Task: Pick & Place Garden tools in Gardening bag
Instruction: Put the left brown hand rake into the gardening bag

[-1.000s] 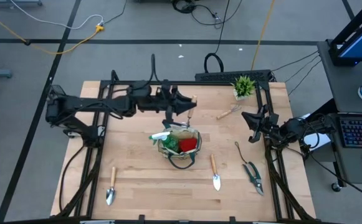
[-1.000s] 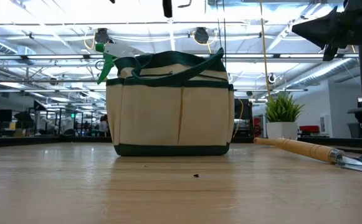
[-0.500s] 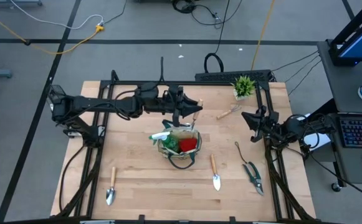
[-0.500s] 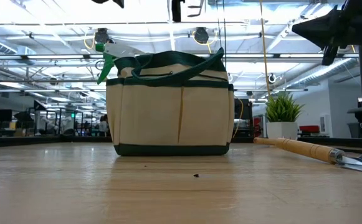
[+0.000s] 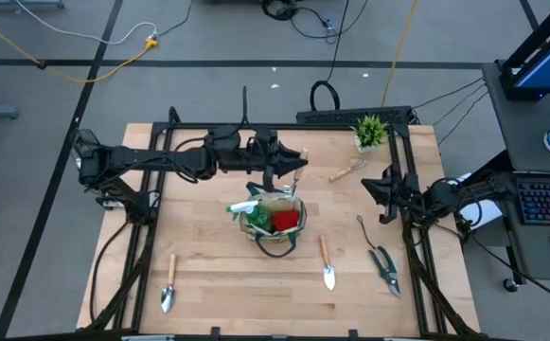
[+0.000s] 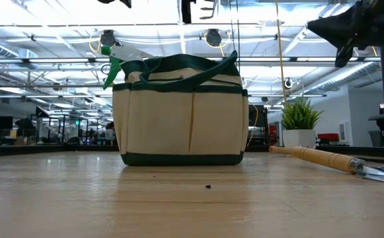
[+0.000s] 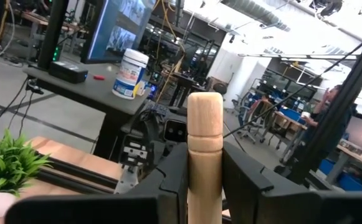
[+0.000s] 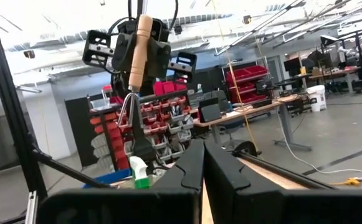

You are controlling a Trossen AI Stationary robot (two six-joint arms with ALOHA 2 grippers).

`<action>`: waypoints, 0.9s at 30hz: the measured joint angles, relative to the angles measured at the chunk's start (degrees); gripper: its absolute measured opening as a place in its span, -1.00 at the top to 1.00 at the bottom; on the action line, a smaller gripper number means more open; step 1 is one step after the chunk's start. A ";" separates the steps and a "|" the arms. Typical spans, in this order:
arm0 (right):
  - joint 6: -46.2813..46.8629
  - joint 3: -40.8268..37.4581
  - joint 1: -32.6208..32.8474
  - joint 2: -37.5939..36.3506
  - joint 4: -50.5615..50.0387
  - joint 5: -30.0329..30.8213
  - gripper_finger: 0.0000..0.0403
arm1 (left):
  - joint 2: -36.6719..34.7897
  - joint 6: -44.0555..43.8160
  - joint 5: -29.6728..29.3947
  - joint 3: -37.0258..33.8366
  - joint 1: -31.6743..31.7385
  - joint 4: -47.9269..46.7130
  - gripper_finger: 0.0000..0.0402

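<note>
Two items are in the gardening bag (image 5: 273, 223) at mid-table — the green spray bottle (image 5: 243, 207) and red-black glove (image 5: 286, 221). The left gripper (image 5: 292, 167) hangs just above the bag, clamped on the wooden-handled rake (image 8: 134, 68). Still out on the table: two trowels (image 5: 327, 262) (image 5: 168, 286), the pruning shears (image 5: 384, 266) and another wooden-handled tool near the plant. The right gripper (image 5: 373, 184) waits closed and empty by the right edge.

Tan bag (image 5: 273, 223) stands at frame centre, holding a green spray bottle (image 5: 244, 207) and red glove (image 5: 285, 221). A wooden-handled rake (image 5: 292, 169) hangs above it. Two trowels (image 5: 168, 284) (image 5: 326, 262) and shears (image 5: 384, 266) lie lower down.
</note>
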 joint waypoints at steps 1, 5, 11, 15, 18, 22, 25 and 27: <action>-0.05 0.00 0.01 1.05 1.52 -0.18 0.98 | 0.00 0.00 -0.08 0.00 0.00 -0.01 0.64; -0.75 0.00 -0.01 5.12 7.28 -2.62 0.98 | 0.00 0.00 -0.17 0.00 0.00 -0.03 0.64; -1.81 0.00 0.01 11.59 13.95 -6.04 0.98 | 0.00 0.45 -1.42 0.00 0.00 -0.06 0.64; -1.68 0.01 0.01 15.53 17.88 -6.07 0.98 | -0.02 0.46 -2.18 0.00 -0.02 -0.07 0.64; -1.83 1.27 0.01 18.17 18.63 -6.14 0.98 | -0.02 0.75 -2.95 0.00 -0.24 -0.07 0.64; -3.65 5.03 -0.02 22.02 17.97 -7.90 0.98 | -0.02 0.86 -3.69 0.00 -0.28 -0.07 0.64; -5.96 9.03 0.01 25.24 16.12 -9.28 0.98 | -0.02 0.98 -4.08 0.00 -0.28 -0.07 0.64; -7.55 12.07 0.01 27.33 13.35 -9.24 0.96 | -0.04 1.30 -4.10 0.00 -0.28 -0.07 0.64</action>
